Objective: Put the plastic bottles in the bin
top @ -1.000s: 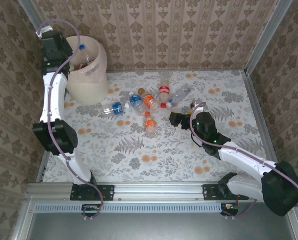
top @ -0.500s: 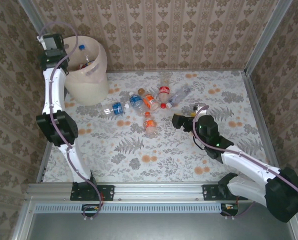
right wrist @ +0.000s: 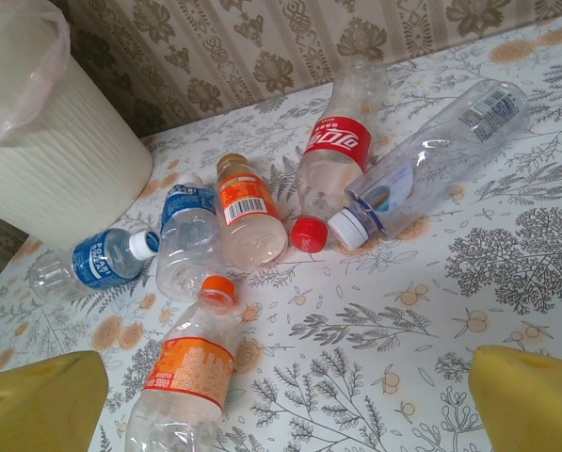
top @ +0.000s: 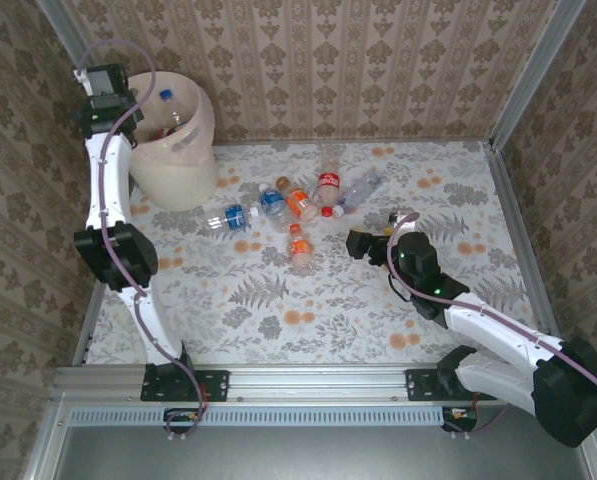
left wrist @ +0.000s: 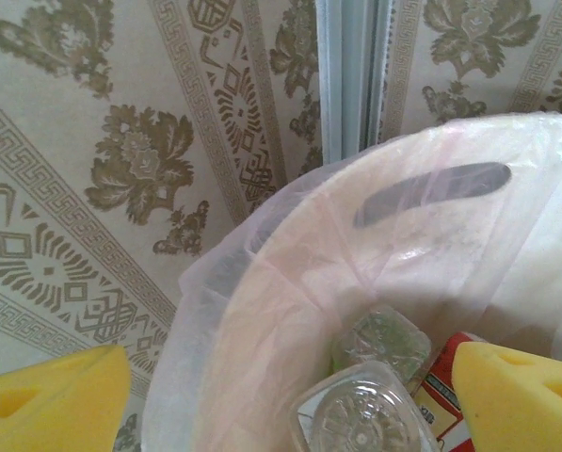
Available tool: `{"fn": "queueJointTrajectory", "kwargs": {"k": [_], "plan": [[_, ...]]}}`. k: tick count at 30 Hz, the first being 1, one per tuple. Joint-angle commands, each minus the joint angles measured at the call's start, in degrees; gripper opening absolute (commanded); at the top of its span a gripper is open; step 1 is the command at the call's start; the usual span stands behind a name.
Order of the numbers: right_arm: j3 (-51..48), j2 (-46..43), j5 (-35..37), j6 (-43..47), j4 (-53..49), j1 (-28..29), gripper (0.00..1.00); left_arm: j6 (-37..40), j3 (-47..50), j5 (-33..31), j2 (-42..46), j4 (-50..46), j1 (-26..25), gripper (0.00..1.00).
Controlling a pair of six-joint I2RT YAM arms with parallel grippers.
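Several plastic bottles [top: 298, 203] lie in a cluster mid-table, and more sit inside the bin [top: 178, 170] at the far left. My left gripper [top: 116, 100] hovers over the bin's left rim. In the left wrist view it [left wrist: 285, 405] is open, its yellow fingertips [left wrist: 55, 395] wide apart above the bagged bin [left wrist: 431, 188] and two clear bottle bottoms [left wrist: 361, 419]. My right gripper [top: 356, 243] is open just right of the cluster. In its wrist view it [right wrist: 285, 405] faces an orange-capped bottle [right wrist: 188, 363], close on the left; a red-label bottle [right wrist: 332, 151] and a white-capped one [right wrist: 441, 155] lie beyond.
The table [top: 308, 300] is walled by patterned panels at the back and both sides. The bin [right wrist: 55, 160] stands against the far left corner. Two blue-label bottles [right wrist: 188, 235] and an orange-label one [right wrist: 248, 217] lie between the bin and the right gripper.
The left wrist has lowered a little and shifted slightly toward the near side. The right gripper has drawn back slightly to the right, away from the bottle cluster.
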State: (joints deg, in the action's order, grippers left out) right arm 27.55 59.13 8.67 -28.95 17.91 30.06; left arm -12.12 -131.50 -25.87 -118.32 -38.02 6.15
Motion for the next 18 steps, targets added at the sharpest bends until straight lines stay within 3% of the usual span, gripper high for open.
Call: {"fn": "queueJointTrajectory", "kwargs": {"k": [1,5,12,18], "plan": [[-0.8,-0.6,1.5,-0.2,0.0,0.4,1.0,-1.4,-1.4,2.3,3.2,-1.2,-1.1,0.93],[-0.9,-0.6,1.6,-0.4,-0.2,0.3,1.0,-1.9,-1.4,4.7,4.2,-1.6,-2.7,1.0],[-1.5,-0.1,2.7,-0.3,0.4,0.3,1.0,-2.2,1.4,10.1,7.6,0.0,-6.1,1.0],[-1.5,1.3,3.7,0.4,0.6,0.3,1.0,-4.8,12.1,14.9,15.7,5.5,-9.4,1.0]]}}
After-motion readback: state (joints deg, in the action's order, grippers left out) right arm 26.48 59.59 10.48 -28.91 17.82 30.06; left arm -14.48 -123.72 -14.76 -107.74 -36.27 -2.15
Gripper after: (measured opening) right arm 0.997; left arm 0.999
